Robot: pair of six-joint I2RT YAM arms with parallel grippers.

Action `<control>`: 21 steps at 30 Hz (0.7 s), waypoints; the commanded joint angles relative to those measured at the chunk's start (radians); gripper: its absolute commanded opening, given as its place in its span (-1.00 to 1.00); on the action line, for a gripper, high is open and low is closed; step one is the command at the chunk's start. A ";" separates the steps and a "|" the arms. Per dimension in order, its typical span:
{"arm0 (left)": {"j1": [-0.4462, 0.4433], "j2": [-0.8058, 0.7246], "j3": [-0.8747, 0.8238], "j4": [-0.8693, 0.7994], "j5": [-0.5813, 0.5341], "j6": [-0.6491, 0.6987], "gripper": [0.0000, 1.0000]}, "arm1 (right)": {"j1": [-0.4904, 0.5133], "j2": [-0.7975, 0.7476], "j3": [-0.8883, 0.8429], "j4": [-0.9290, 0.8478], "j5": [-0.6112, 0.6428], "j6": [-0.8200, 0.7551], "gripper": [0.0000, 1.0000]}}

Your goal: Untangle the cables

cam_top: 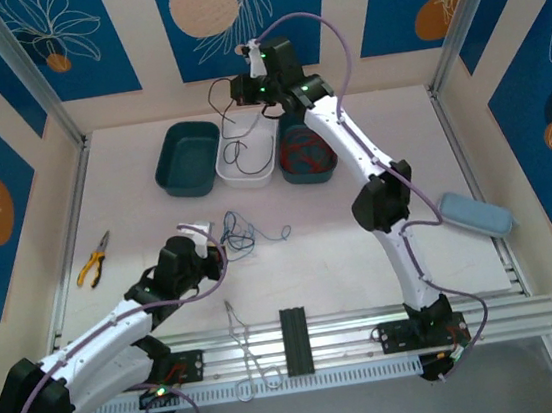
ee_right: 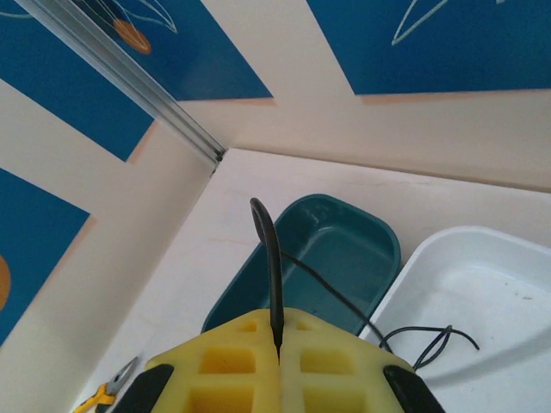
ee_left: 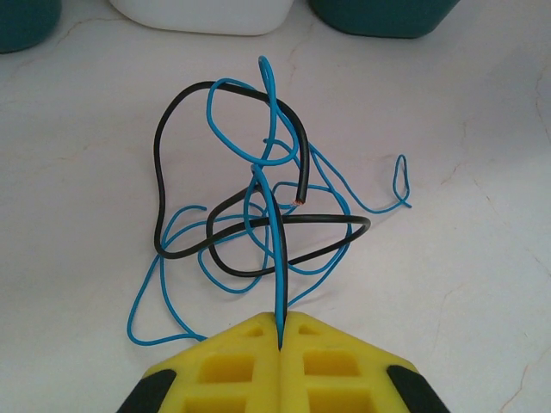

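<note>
Teal smooth plastic, rounded: left teal tray (cam_top: 187, 157); right teal tray (cam_top: 310, 178) holding coiled red cables (cam_top: 302, 155) | glossy white tray (cam_top: 249, 180), thin black cable (ee_right: 272, 258) trailing into it, pinched by right gripper (ee_right: 277, 331) above | left gripper (ee_left: 281, 331) clamped on blue cable (ee_left: 277, 258) of a blue-black tangle (ee_left: 327, 218) on the marbled table (ee_left: 465, 258)

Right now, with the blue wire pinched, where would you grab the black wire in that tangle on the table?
Probably its outer bend, at the left of the knot in the left wrist view: there the black wire bows clear of the blue wire, which the shut left gripper holds. Come from above, fingers across the strand.
</note>
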 commanded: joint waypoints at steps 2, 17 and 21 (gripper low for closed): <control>0.009 -0.024 -0.012 0.016 0.008 -0.008 -1.00 | 0.004 0.050 0.082 -0.063 -0.030 -0.010 -1.00; 0.008 -0.023 -0.011 0.002 -0.019 0.005 -1.00 | 0.004 0.041 -0.108 -0.112 0.053 0.002 -1.00; 0.008 -0.026 -0.008 0.000 -0.028 0.008 -1.00 | 0.001 0.043 -0.139 -0.180 0.138 0.040 -1.00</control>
